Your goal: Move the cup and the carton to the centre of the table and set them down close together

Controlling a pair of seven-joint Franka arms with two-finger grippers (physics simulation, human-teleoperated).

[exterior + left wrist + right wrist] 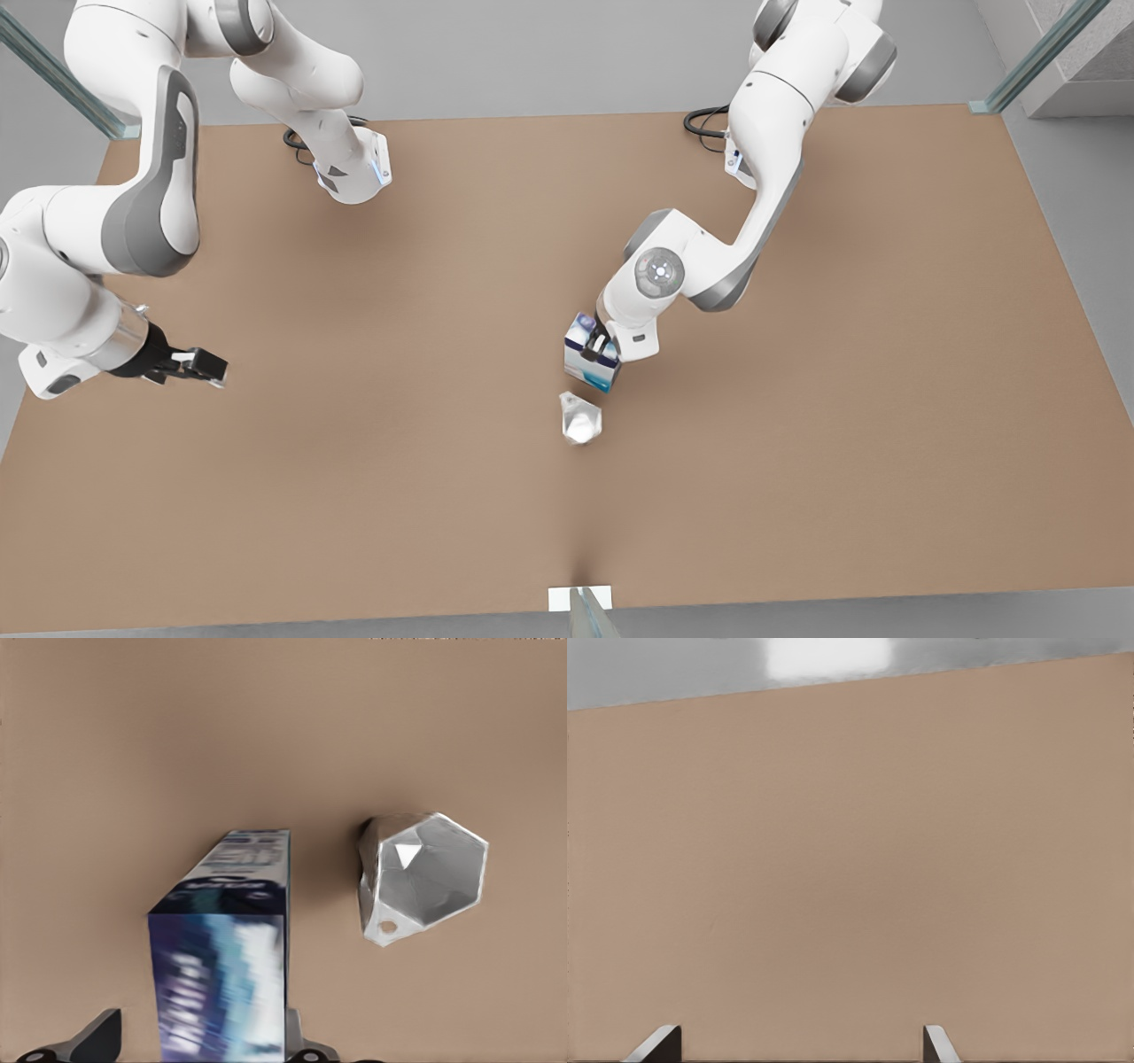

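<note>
Near the tabletop's [354, 461] centre, my left hand [602, 347] is grasping the carton [588, 359], the cup [580, 418] resting just beside at six o'clock. I am judging a level lowering best. My right hand [199, 363] is waiting, fingers released, at nine o'clock.

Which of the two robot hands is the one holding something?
The left gripper, near the table's centre, grips the carton beside the cup. The right gripper waits open over bare tabletop.

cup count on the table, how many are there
1. The cup stands near the centre of the table, just apart from the carton that the left tool grips.
</note>
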